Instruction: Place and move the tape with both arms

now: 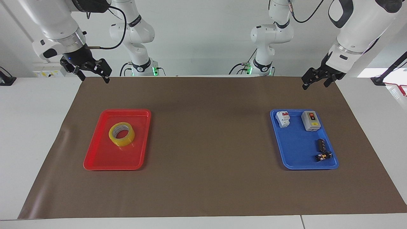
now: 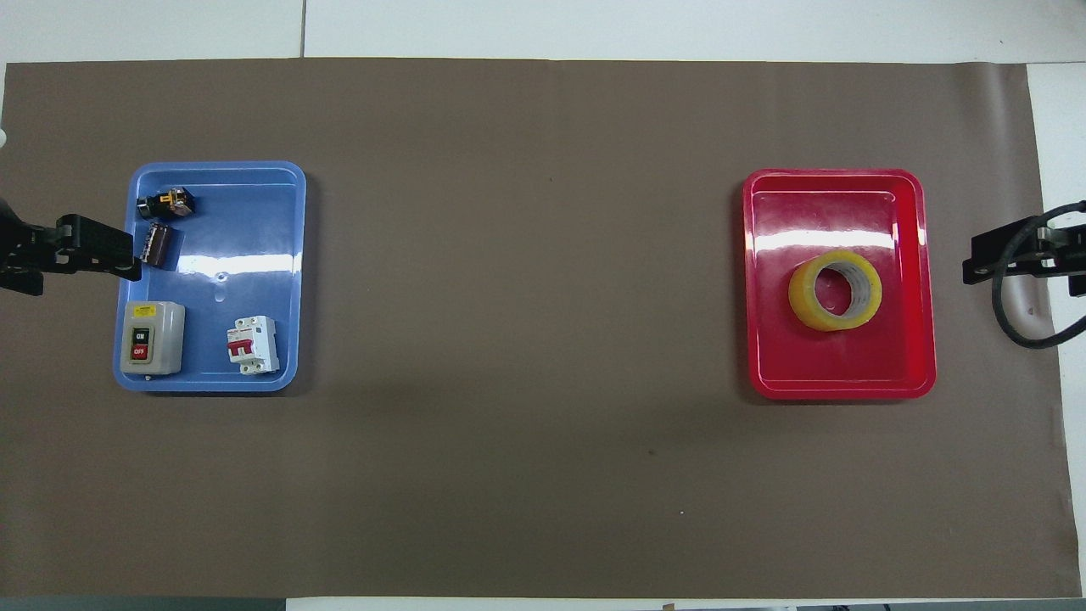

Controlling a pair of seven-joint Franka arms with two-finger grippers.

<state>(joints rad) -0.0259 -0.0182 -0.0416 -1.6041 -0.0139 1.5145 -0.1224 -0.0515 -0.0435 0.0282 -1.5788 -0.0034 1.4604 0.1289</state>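
The tape (image 1: pixel 121 134) (image 2: pixel 836 291), a yellow translucent roll with a pale core, lies flat in the red tray (image 1: pixel 95 163) (image 2: pixel 840 386) toward the right arm's end of the table. My right gripper (image 1: pixel 94 79) (image 2: pixel 984 261) hangs open and empty in the air over the brown mat's edge, beside that tray and apart from the tape. My left gripper (image 1: pixel 315 83) (image 2: pixel 119 255) waits open and empty, raised over the mat at the left arm's end by the blue tray's edge.
A blue tray (image 1: pixel 297 144) (image 2: pixel 254 221) holds a grey ON/OFF switch box (image 1: pixel 310 121), a white circuit breaker (image 1: pixel 282 119) and two small dark parts (image 1: pixel 322 150). A brown mat (image 1: pixel 206 143) covers the table. Two smaller white arms (image 1: pixel 264 38) stand at the robots' end.
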